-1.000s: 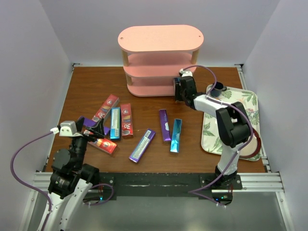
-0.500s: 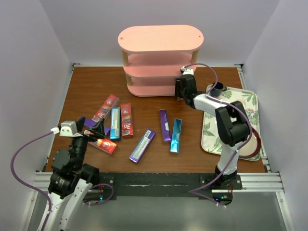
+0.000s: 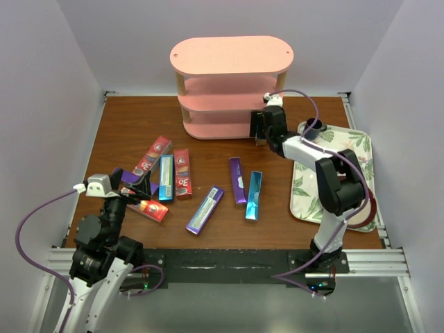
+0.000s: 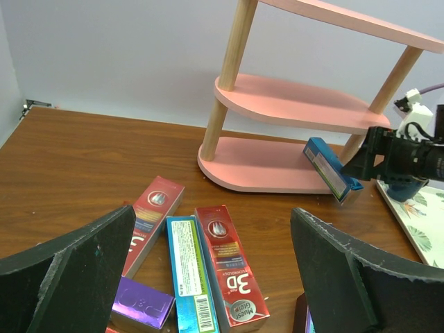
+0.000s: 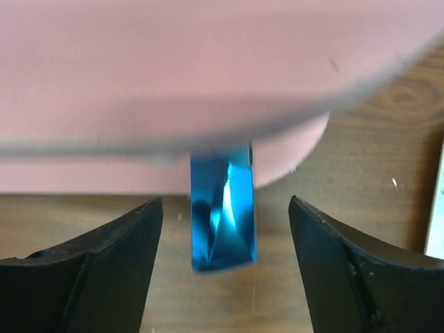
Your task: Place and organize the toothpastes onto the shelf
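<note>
A pink three-tier shelf [image 3: 229, 55] with oval boards and pale wooden posts stands at 12 o'clock on the brown wooden table [image 3: 125, 125]. At its 4 o'clock end, a shiny blue carton [image 5: 223, 208], long and slim with bright creased reflections, has its far end over the bottom board. Its near end juts past the rim above the table. Whether it lies flat or tilted I cannot tell.

The right gripper [image 3: 260, 128] is lined up with this carton. Its fingers [image 5: 104, 263] are spread wide, with a clear gap on each side, so nothing is gripped.

The other toothpastes lie loose on the table. Three red cartons with "3D" print [image 3: 152, 154] [image 3: 182, 173] [image 3: 147, 208] and one teal carton [image 3: 166, 177] cluster at 8 o'clock. A purple carton [image 3: 130, 177] is partly hidden there under the left gripper [image 4: 213, 211], which hovers wide open and empty. Near 6 o'clock lie two more purple cartons [image 3: 205, 209] [image 3: 237, 180] and a second teal one [image 3: 254, 195]. A floral tray [image 3: 354, 149] sits at 3 o'clock.
</note>
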### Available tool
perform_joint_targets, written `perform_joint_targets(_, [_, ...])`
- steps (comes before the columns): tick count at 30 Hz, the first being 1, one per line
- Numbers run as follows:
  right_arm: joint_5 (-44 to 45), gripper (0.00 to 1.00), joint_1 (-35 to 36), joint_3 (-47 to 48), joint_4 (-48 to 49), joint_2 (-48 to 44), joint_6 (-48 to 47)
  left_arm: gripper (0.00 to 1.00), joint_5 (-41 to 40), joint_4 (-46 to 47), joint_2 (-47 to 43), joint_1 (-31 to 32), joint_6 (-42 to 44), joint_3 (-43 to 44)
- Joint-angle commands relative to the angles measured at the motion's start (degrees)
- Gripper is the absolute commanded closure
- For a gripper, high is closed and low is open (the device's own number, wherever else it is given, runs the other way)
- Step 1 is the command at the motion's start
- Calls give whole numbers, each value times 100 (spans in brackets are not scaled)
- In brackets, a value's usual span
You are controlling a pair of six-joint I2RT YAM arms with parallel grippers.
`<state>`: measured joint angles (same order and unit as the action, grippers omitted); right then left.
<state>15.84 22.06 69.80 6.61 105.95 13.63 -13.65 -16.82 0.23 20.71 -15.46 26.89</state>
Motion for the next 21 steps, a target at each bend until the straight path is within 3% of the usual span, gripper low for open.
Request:
perform_joint_targets(1, [-247,18,-27,-273,-141,-680,114,1,73,249,-761,30,61,26])
perform_joint_targets(9, [-984,4,-27,-643,-512,-1024,333,1,73,249,-814,30,52,26])
perform_joint_targets(15, [-1776,2,-18,-722,-459,-849,342,1,73,249,-814,30,61,18])
perform_joint_targets(21, [-1873,2,-9,-617,-310,-524,307,1,73,258,-805,30,61,18])
